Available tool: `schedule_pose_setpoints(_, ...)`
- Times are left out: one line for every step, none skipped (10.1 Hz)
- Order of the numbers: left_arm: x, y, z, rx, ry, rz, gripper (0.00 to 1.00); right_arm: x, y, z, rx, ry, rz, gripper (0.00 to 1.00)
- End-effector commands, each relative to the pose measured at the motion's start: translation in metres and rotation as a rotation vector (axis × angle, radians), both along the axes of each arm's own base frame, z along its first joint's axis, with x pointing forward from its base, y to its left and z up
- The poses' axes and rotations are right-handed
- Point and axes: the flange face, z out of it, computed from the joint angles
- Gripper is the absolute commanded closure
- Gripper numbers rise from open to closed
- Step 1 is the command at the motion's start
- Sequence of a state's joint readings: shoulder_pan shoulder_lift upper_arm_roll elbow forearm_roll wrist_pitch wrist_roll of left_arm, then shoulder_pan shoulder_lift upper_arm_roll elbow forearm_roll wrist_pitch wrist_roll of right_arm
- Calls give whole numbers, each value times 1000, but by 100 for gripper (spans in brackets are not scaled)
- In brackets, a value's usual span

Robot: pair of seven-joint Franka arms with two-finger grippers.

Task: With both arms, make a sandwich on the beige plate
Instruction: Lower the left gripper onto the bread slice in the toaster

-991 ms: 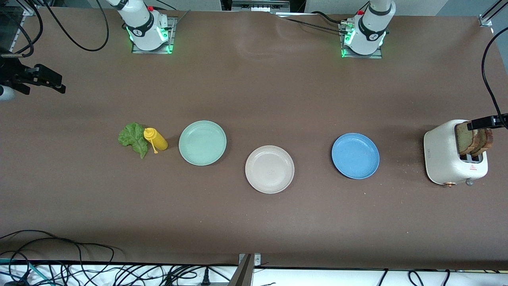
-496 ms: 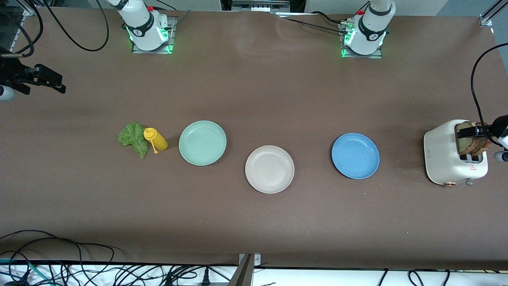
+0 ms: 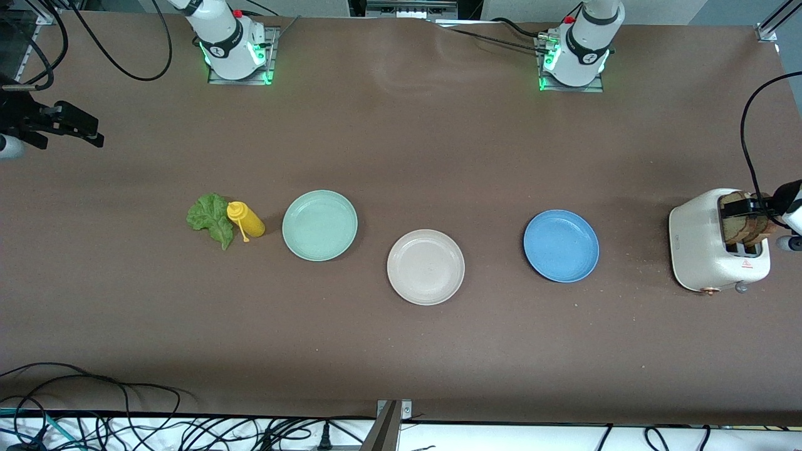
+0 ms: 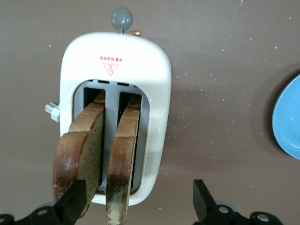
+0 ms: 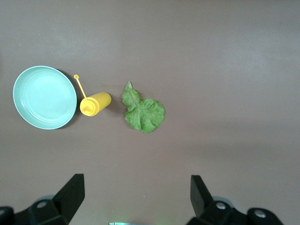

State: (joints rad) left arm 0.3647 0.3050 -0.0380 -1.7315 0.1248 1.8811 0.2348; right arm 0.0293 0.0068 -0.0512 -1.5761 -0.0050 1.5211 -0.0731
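Front view: beige plate [image 3: 425, 267] bare on the desk between mint and blue plates; bread slices [image 3: 745, 218] upright in the toaster [image 3: 711, 244].
Left wrist view: left gripper [image 4: 140, 201] fingers wide, empty, over the slices [image 4: 101, 154]; likely light, crumbly, best pinched across the faces.
Right wrist view: right gripper [image 5: 136, 197] fingers wide, empty, waiting high over the limp lettuce [image 5: 143, 111].

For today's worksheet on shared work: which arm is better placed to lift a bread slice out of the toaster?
The left arm. Its gripper hangs open directly over the toaster and the bread, while the right gripper waits open near the lettuce.
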Motion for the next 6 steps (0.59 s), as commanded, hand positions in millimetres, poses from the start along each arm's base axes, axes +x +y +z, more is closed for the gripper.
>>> schedule_pose_setpoints(-26,0,-4,26,-22,-27,0,-4,1,4,0,1,-10,0)
schedule_pose_setpoints(-30,-1,-11,25,-24,-29,3,-4,1,4,0,3,-10,0)
schedule_pose_setpoints(-35,4,-11,25,-23,-19,18,-4,1,4,0,3,-10,0)
schedule_pose_setpoints(-37,5,-12,24,-19,-24,49,-4,2,4,0,3,-8,0)
schedule_pose_setpoints(-38,9,-12,17,-18,-51,76,-4,1,4,0,3,-10,0)
schedule_pose_setpoints(-40,16,-10,13,-20,-75,90,-4,1,4,0,3,-10,0)
